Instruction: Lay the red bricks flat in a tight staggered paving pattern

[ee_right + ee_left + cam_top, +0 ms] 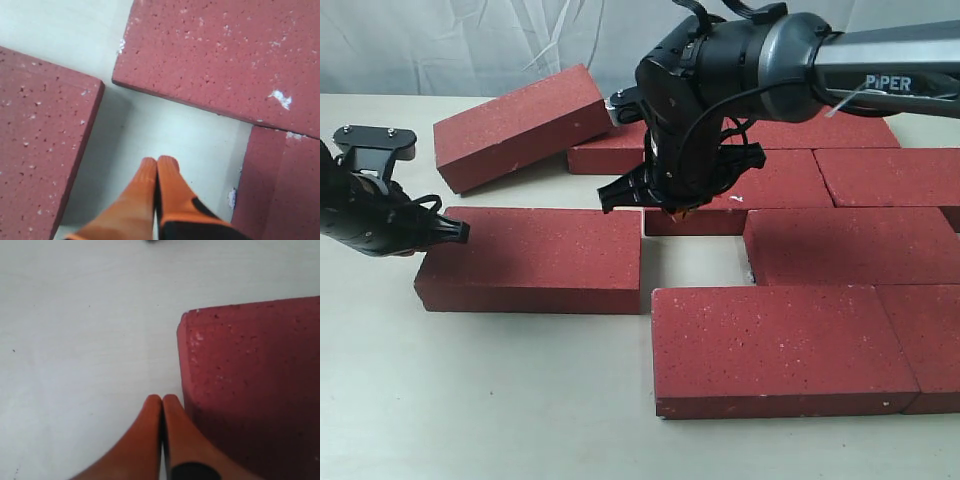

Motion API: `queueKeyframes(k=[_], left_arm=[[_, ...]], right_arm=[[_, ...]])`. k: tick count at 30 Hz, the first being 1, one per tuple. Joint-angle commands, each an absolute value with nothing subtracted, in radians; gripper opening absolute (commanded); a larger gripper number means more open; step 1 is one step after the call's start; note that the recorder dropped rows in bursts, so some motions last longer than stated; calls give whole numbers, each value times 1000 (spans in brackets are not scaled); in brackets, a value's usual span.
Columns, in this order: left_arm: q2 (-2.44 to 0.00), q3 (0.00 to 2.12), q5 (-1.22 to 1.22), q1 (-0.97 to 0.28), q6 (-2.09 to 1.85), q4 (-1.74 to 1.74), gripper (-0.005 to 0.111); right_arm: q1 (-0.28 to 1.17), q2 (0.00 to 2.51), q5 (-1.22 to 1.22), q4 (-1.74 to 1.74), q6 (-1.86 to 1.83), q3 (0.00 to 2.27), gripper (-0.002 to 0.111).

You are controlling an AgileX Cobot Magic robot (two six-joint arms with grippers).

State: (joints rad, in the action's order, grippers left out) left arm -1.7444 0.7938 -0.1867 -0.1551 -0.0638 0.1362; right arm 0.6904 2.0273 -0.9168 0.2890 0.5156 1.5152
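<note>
Exterior: dark red speckled rectangular paver bricks (840,245) flat in staggered rows toward the right edge, mostly touching. Looks roughly two-thirds done. Still to place: tilted brick (520,125) near the far edge, propped on a neighbour; loose brick (530,260) toward the left edge, split from the pattern by a bare gap (695,262). Tip of left gripper (460,232) at that brick's left end; right gripper (670,208) above the gap.
Left wrist: fingers pressed together, nothing held, just beside the brick corner; open pale worktop (75,315) around.
Right wrist: tips clenched, empty, over the gap; brick edges on three sides, tight room.
</note>
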Motion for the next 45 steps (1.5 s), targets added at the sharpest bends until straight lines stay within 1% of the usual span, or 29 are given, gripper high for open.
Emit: queueKeyframes(k=[1,18,22,28,34,39,45], left_arm=[[-1745,789,-170,-162,-66,146,0],[-1745,790,-211,-162,-70,315,0],[-1745,826,-264,-162,-118,354,0],[-1745,828,-264,-162,-161,368,0],[-1745,828,-253,-160,-164,334,0],[-1745,828,-251,-133,-164,322,0],[-1771,828,-255,-121,-164,317,0]], right_arm=[[686,2018,-925,305,521,1520,-1],[686,2018,-910,303,520,1520,-1],[686,2018,-908,303,520,1520,-1],[686,2024,-904,289,520,1520,-1],[688,2088,-887,270,520,1520,-1],[688,2122,-847,193,516,1520,-1],[688,2124,-819,50,419,1520,-1]])
